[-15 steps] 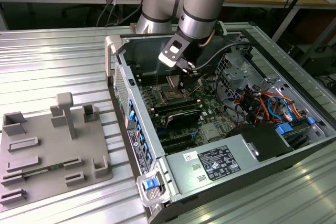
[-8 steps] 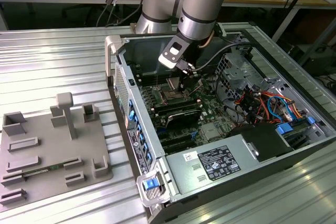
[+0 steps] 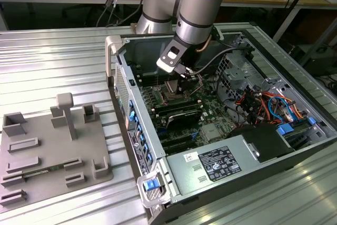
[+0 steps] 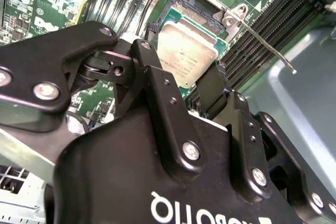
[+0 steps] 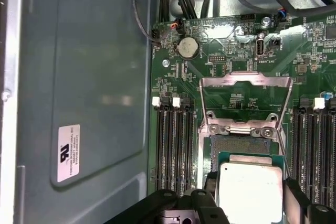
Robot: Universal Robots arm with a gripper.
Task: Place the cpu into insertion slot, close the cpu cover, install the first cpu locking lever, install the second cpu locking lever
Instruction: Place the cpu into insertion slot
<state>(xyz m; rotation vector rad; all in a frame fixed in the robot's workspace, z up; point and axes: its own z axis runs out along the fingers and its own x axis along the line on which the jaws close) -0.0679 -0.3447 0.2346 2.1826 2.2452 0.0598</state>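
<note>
Begin at the exterior view's left. A grey moulded fixture tray (image 3: 52,151) lies on the ribbed metal bench (image 3: 58,51), well apart from the work, at about eight o'clock from the hand (image 3: 184,73). Next comes the open computer case (image 3: 138,146). Your arm reaches into it from twelve o'clock, with the hand low over the green motherboard (image 5: 231,51). Toward four o'clock from the hand lie the bundled cables (image 3: 263,101), apart from it.

In both wrist views the black fingers (image 4: 152,72) sit against two opposite edges of the cpu (image 4: 185,55), so I read the hand as clamped on the chip. The cpu hangs over the insertion slot (image 5: 239,144) and covers part of it. A strip of the dark contact field is exposed on the hinge side. I cannot tell whether the chip touches the slot. The cpu cover (image 5: 236,121) is swung open, away from the slot, and one locking lever (image 4: 262,44) stands free beside it.

You are in the first step, placing the cpu; the cover and both levers are not yet done. By my judgement, finishing this step calls for the chip to be square and level with the slot's rim and centred so that no strip shows. It should go down with no sideways push on the contacts.
</note>
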